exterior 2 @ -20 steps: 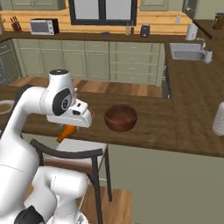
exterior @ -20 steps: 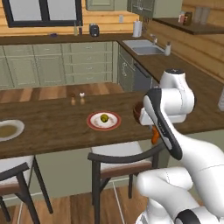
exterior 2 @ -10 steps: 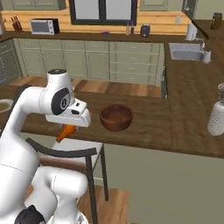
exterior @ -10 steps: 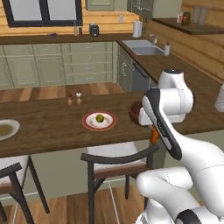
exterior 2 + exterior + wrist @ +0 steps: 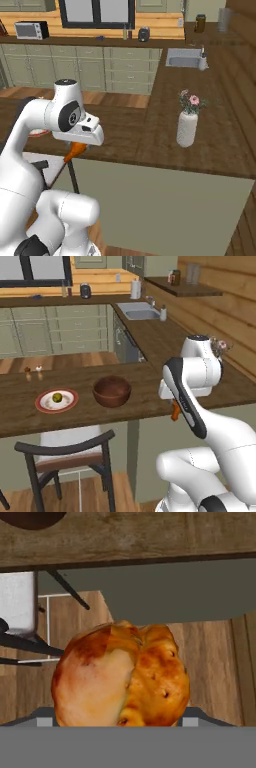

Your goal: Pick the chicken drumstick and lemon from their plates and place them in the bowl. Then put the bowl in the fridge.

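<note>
Fingers [image 5: 120, 724]: gripping chicken drumstick [image 5: 121, 674].
Handling: glossy, likely slippery; hold its thick end.
Bowl [image 5: 111, 391]: left, on tabletop [image 5: 150, 383].

On the surface [image 5: 75, 421], the bowl [image 5: 111, 391] sits just right of the plate [image 5: 56, 401] carrying the lemon [image 5: 57, 397]; a chair [image 5: 67, 453] stands below. The drumstick [image 5: 175, 410] hangs in the claw [image 5: 175, 406], beyond the surface's edge, right of the bowl.
</note>
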### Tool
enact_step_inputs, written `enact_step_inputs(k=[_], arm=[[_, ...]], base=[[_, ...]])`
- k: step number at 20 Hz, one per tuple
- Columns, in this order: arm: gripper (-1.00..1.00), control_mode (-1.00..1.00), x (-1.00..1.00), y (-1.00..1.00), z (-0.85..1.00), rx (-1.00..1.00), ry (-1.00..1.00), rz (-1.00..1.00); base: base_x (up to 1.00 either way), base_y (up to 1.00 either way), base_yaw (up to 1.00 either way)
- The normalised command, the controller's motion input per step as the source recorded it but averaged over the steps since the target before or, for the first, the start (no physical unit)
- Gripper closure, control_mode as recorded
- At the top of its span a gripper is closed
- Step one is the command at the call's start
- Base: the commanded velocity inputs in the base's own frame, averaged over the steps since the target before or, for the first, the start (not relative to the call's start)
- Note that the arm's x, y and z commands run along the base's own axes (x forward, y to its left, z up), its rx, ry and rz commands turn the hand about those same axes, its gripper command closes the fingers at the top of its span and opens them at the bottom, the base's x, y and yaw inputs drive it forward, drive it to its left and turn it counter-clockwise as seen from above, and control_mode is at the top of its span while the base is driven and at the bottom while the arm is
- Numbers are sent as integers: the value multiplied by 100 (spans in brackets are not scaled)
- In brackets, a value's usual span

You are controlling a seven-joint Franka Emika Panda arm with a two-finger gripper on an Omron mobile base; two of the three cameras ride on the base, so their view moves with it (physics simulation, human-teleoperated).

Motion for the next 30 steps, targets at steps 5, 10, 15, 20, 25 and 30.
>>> enact_step_inputs(k=[5, 10, 15, 20, 25, 30], arm=[[100, 100, 0, 0, 0, 0, 0, 0], [100, 100, 0, 0, 0, 0, 0, 0], [100, 100, 0, 0, 0, 0, 0, 0], [100, 100, 0, 0, 0, 0, 0, 0], [100, 100, 0, 0, 0, 0, 0, 0], [100, 100, 0, 0, 0, 0, 0, 0]], base=[[66, -56, 0], [47, 16, 0], [40, 48, 0], [41, 44, 0], [31, 36, 3], [8, 60, 6]])
